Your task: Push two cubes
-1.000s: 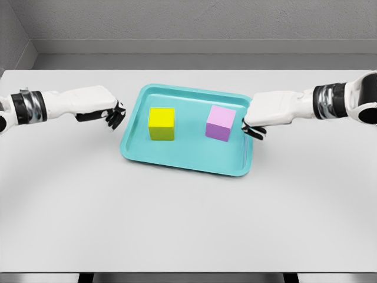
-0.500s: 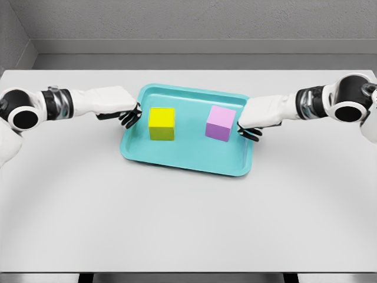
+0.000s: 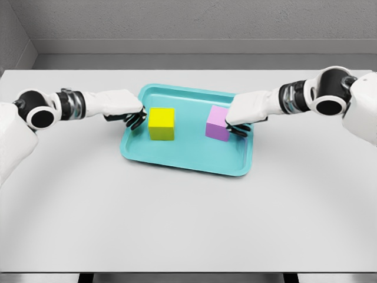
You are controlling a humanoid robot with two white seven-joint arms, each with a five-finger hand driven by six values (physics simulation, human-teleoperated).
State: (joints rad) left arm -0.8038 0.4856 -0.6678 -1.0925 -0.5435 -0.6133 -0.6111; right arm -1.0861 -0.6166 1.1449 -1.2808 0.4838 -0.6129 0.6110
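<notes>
**Two hands reach in at two cubes on a tray**

A flat teal plastic tray [image 3: 177, 158] with a low rim sits on the big pale grey bench [image 3: 177, 224], a bit nearer the far edge than the near edge. Two cubes sit inside the tray, well apart from each other.

The bright yellow cube [image 3: 161, 123] is near the left side of the tray, up toward its far left corner. The light purple cube [image 3: 217, 122] is near the right side of the tray, up toward its far right corner. Both sit flat on the tray floor.

The white left hand [image 3: 125, 109] comes in from the left edge of the bench. It hangs over the left rim of the tray. Its dark fingers [image 3: 135, 121] are curled down and in, and they hold nothing. They are just beside the left face of the yellow cube. I cannot tell if they touch it.

The white right hand [image 3: 244, 111] comes in from the right edge of the bench. It is over the right part of the tray. Its dark fingers [image 3: 238, 131] are curled under too, and they hold nothing. The hand is right up against the right side of the purple cube and covers a little of its top right corner.
</notes>
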